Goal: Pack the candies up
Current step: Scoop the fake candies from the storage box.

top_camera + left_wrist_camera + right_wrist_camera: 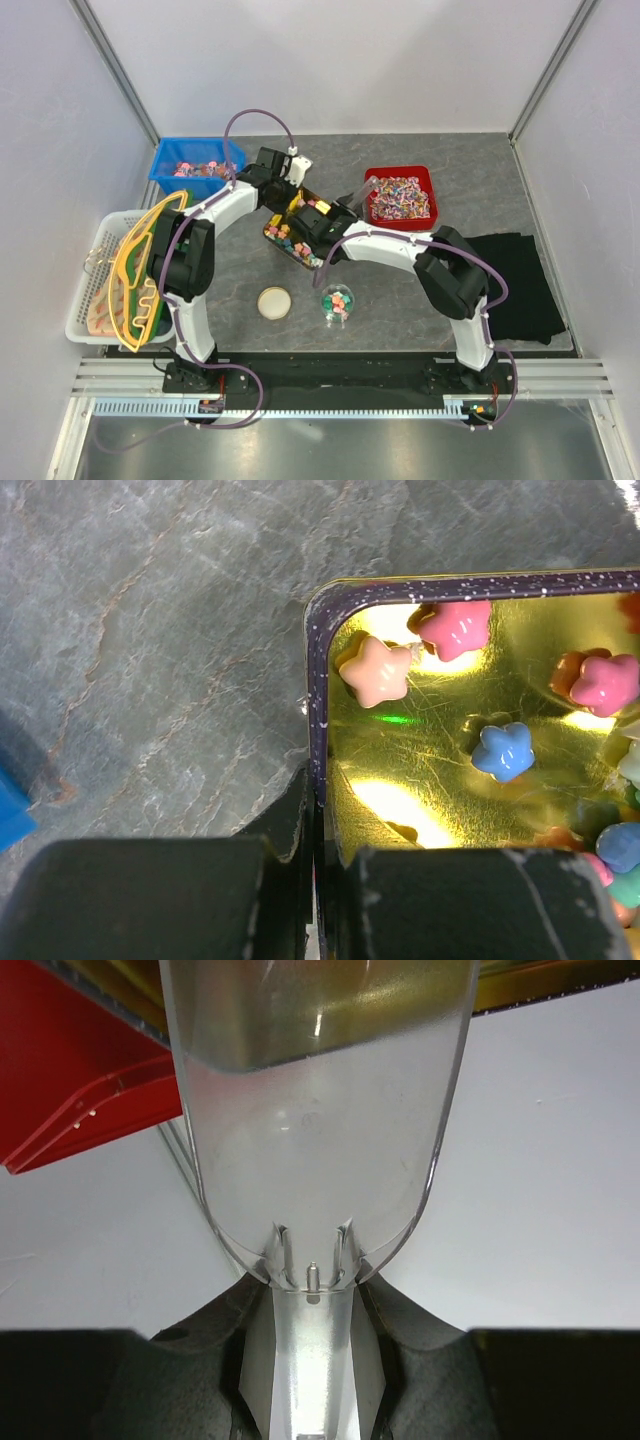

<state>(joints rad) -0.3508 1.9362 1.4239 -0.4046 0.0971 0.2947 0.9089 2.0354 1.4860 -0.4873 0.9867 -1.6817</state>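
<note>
Left gripper clamped on the tray's rim, right gripper pinching a clear scoop.

Seen from the left wrist, its black fingers were pressed together on the dark speckled wall of the gold-lined tray, one finger outside the wall and one inside. Star-shaped candies in pink, peach, blue and green lay on the tray's shiny floor, crowding toward the right edge of that view. The right claw held the scoop by its narrow handle, bowl pointing away, with a corner of the red bin at its left. From above, the tray sat on the grey table between the two arms. Nearer the bases stood a small clear jar with some candies in it. A round lid lay apart to its left.
</note>
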